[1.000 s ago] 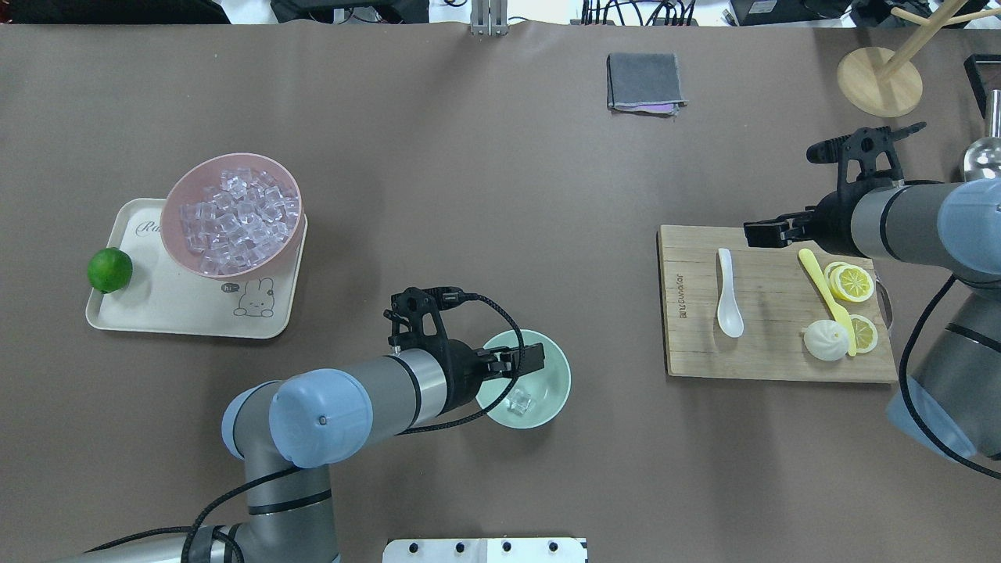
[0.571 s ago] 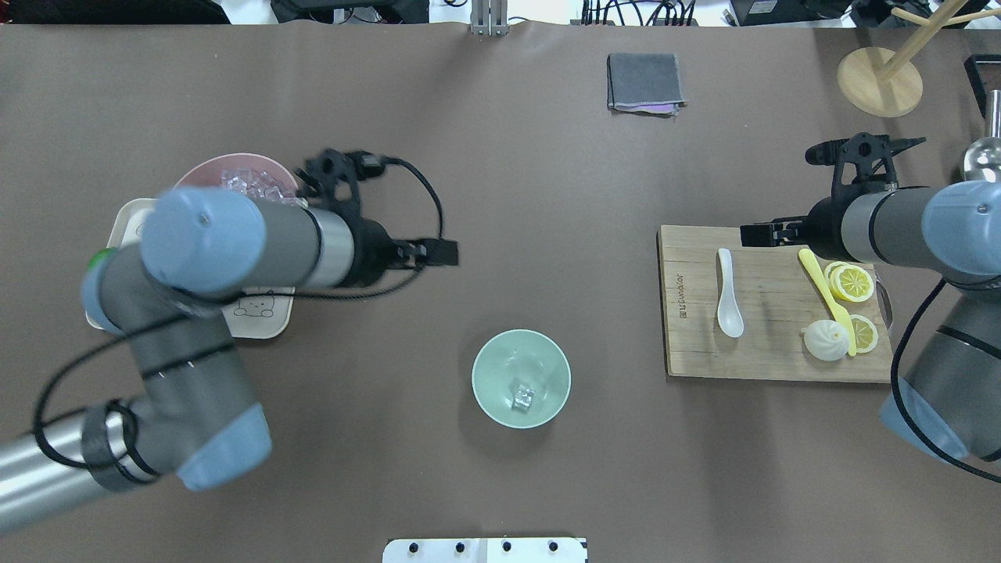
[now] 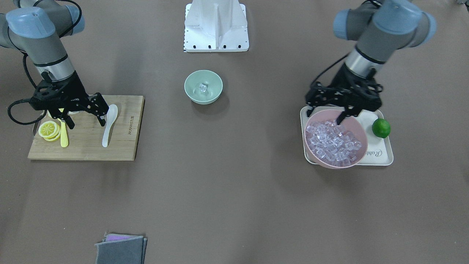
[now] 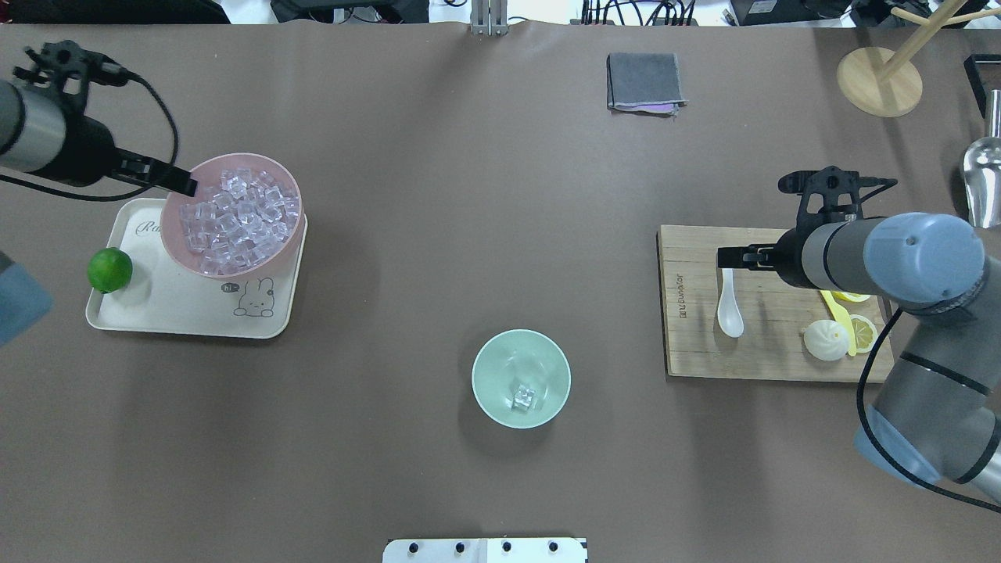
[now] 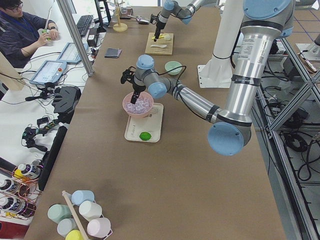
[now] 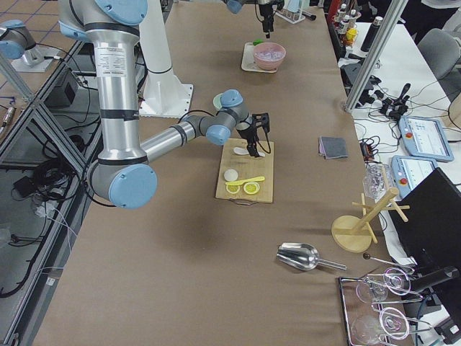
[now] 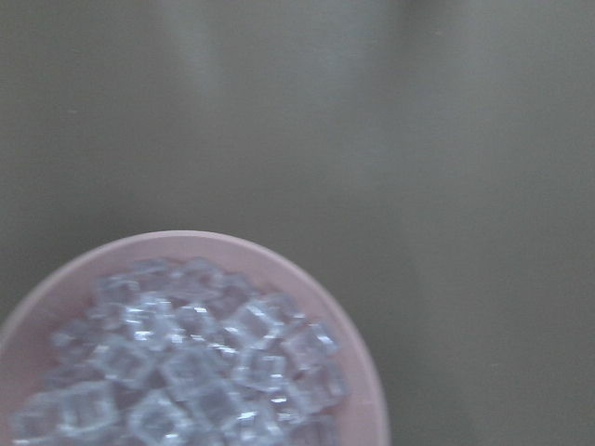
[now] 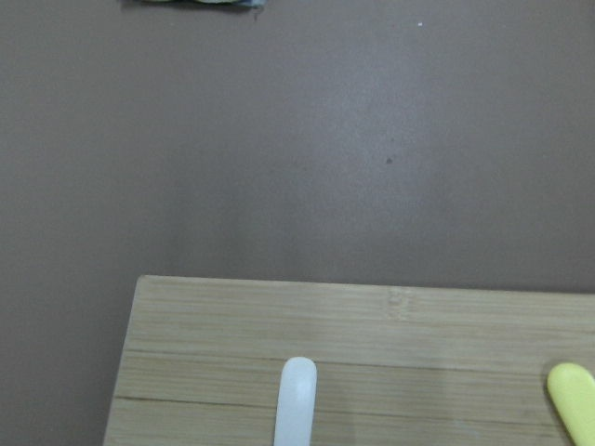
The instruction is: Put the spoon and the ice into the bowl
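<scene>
The white spoon (image 4: 729, 305) lies on the cutting board (image 4: 688, 344), and it also shows in the front view (image 3: 109, 126). Its handle tip shows in the right wrist view (image 8: 296, 409). My right gripper (image 4: 731, 256) hangs open above the handle end, not touching it. The mint-green bowl (image 4: 489, 356) stands mid-table with one ice cube (image 4: 522, 397) inside. My left gripper (image 4: 186, 182) is open and empty, above the far-left rim of the pink bowl (image 4: 176, 238), which is heaped with ice cubes (image 4: 238, 211).
A yellow knife (image 3: 64, 137), lemon slices (image 3: 48, 130) and a white bun (image 4: 826, 339) share the board. The pink bowl and a lime (image 4: 109, 270) sit on a cream tray (image 4: 156, 313). A grey cloth (image 4: 644, 82), a wooden stand (image 4: 879, 81) and a metal scoop (image 4: 984, 180) lie further off.
My left arm left one ice cube in the mint bowl and swung away to the pink bowl. My right gripper moved in over the spoon's handle end.
</scene>
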Motion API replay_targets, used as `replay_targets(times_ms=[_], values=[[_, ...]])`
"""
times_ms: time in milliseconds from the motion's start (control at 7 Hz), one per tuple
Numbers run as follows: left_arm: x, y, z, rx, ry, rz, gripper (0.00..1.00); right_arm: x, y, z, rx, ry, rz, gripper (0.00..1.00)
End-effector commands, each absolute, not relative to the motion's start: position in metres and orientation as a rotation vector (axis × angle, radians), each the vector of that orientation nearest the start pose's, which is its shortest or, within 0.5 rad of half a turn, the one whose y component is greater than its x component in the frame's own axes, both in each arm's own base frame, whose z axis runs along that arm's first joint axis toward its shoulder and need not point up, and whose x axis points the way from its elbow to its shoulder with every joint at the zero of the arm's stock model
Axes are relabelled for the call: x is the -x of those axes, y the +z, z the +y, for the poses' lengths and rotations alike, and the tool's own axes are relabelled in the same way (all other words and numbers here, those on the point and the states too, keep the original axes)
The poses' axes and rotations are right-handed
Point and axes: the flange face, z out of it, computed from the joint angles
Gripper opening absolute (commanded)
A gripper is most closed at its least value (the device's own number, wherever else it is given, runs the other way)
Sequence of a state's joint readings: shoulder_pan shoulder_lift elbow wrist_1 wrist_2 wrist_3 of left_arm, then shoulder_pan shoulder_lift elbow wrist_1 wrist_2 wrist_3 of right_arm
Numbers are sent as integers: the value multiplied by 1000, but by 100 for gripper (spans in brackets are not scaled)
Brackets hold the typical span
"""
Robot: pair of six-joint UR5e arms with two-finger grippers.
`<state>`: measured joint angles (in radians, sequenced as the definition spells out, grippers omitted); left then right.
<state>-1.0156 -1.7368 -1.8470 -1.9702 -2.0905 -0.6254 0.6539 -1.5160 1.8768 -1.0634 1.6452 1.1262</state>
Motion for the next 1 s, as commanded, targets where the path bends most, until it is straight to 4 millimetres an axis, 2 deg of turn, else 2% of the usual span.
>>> replay_targets(times_ms=[0, 143, 571, 714, 857], values=[[-170, 437, -517, -408, 192, 827, 98, 374, 451, -407, -411, 164, -734, 80], [-169, 439, -516, -406, 191, 826, 98, 381, 453, -401, -402, 163, -734, 65], [-169, 440, -516, -404, 190, 826, 98, 392, 451, -394, -413, 154, -733, 48], [-169, 441, -516, -405, 190, 824, 98, 394, 448, -394, -415, 152, -738, 29], [-169, 443, -517, -404, 189, 824, 98, 397, 443, -395, -418, 150, -747, 2]])
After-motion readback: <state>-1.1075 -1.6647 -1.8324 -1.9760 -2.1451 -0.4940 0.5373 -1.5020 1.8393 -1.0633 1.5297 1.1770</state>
